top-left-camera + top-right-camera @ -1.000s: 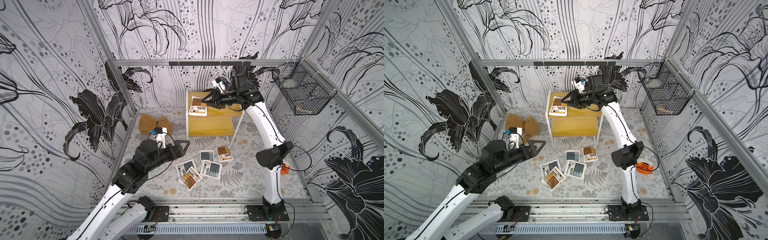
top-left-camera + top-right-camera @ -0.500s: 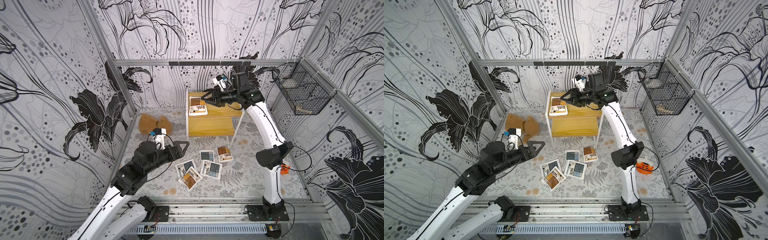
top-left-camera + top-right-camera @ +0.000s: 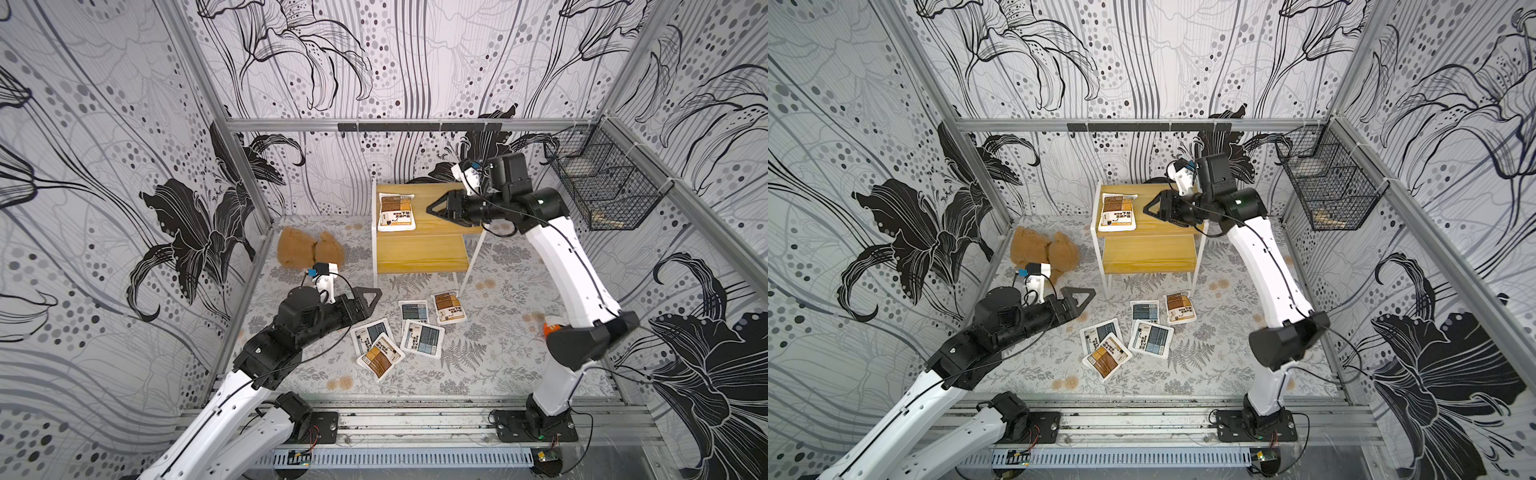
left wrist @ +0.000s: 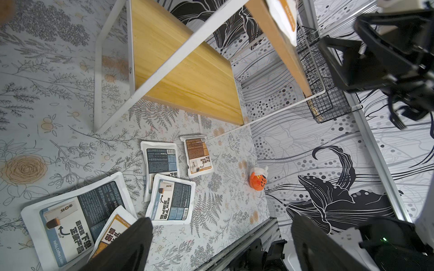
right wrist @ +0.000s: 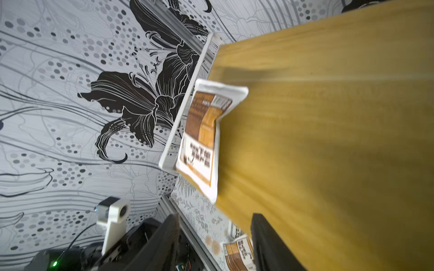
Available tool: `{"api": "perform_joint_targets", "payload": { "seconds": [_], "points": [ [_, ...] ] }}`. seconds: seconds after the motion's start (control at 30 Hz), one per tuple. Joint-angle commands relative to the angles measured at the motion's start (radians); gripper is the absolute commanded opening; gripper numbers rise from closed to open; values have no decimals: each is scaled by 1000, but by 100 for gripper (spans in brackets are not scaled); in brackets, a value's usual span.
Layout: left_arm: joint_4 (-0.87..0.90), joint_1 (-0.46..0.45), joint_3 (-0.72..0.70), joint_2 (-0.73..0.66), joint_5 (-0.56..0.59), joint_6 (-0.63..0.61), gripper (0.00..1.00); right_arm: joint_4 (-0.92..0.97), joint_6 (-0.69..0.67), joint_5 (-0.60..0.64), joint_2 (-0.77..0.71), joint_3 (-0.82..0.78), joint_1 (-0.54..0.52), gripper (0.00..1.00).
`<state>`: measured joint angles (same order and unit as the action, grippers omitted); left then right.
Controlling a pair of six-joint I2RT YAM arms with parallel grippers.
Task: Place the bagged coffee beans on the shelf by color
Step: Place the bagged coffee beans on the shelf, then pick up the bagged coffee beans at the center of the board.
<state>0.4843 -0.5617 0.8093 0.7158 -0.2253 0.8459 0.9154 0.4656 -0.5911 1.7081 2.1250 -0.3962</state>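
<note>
Yellow two-tier shelf (image 3: pixel 419 253) stands at the back. Right gripper (image 3: pixel 434 208) hangs over its top board, jaws partway open, nothing in them. Left gripper (image 3: pixel 368 297) hovers by the floor pile, spread wide, empty too. Teddy bear (image 3: pixel 309 251) slumps beside the shelf. One brown-orange pouch (image 3: pixel 397 212) lies flat on the top board, bear-side end. Five more coffee pouches (image 3: pixel 423 338) are scattered out front, some overlapping.

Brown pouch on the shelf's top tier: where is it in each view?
In both top views: brown pouch lies flat on the upper board, at the end nearer the teddy bear.
Left wrist: only the pouch's edge shows, on that board.
Right wrist: pouch beside the white frame rail.
Shared landmark: the yellow upper board.
</note>
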Motion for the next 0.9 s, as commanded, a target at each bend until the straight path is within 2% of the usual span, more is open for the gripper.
{"api": "perform_joint_targets", "payload": {
  "seconds": [0.0, 0.13, 0.23, 0.3, 0.43, 0.5, 0.63, 0.87],
  "points": [
    [-78, 5, -72, -22, -18, 38, 97, -36, -31, 45, -161, -214, -49, 55],
    [-112, 4, -189, -53, -18, 105, 98, -125, 24, 72, -327, -525, -130, 56],
    [-148, 5, -302, -118, 10, 201, 98, -242, 89, 95, -417, -791, -209, 56],
    [-179, 4, -382, -169, 12, 273, 98, -325, 135, 111, -448, -954, -265, 56],
    [-154, 3, -474, -251, 22, 341, 98, -470, 194, 143, -428, -1138, -364, 57],
    [-119, 2, -500, -289, 26, 346, 97, -534, 211, 143, -379, -1181, -401, 58],
    [-110, 3, -552, -307, 6, 368, 97, -584, 196, 150, -255, -1153, -462, 58],
    [-126, 3, -617, -328, 10, 399, 97, -639, 174, 124, -90, -1073, -484, 58]
  ]
}}
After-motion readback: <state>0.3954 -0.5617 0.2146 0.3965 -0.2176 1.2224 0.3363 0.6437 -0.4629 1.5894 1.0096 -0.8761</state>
